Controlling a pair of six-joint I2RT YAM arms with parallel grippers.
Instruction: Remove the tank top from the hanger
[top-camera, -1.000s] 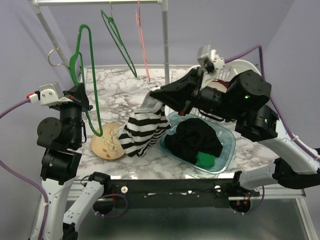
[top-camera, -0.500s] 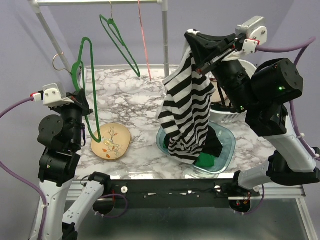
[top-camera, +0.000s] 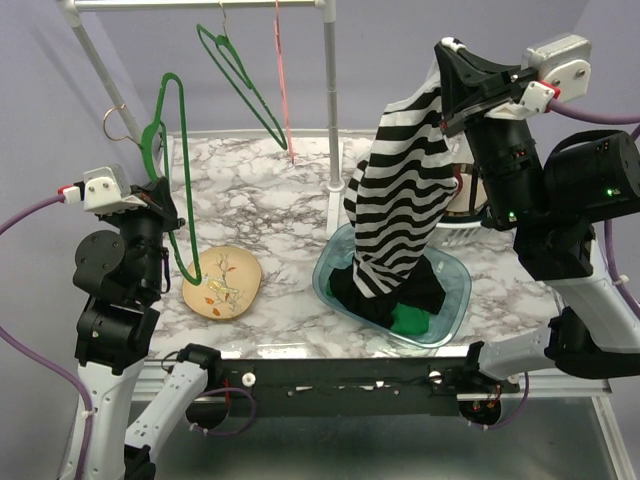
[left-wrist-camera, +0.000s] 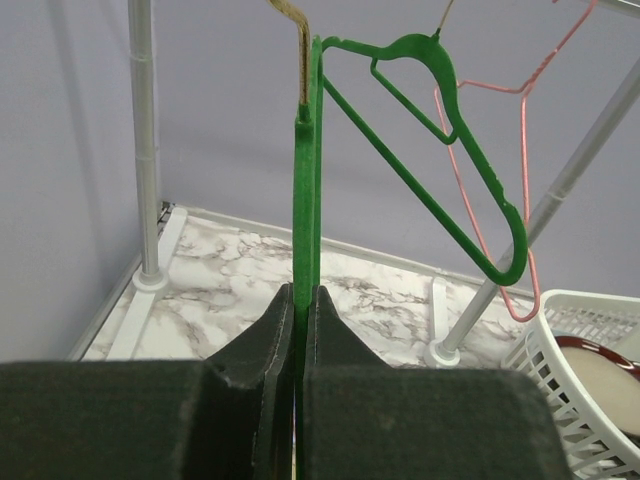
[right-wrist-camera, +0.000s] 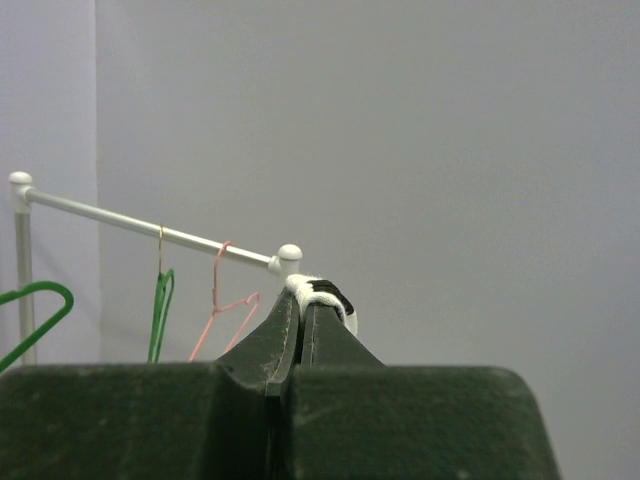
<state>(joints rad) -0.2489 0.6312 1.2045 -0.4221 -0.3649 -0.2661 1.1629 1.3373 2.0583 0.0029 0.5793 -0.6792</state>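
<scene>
The black-and-white striped tank top hangs free from my right gripper, which is shut on its top edge high at the right; its hem reaches the light-blue tub. In the right wrist view a white and black bit of the fabric sticks out over my shut gripper. My left gripper is shut on a bare green hanger and holds it upright at the left. In the left wrist view the hanger rises from between my pinched fingers.
A white rack rail carries another green hanger and a pink hanger; its post stands at mid table. A tan plate lies front left. Black and green clothes fill the tub. A white basket sits behind it.
</scene>
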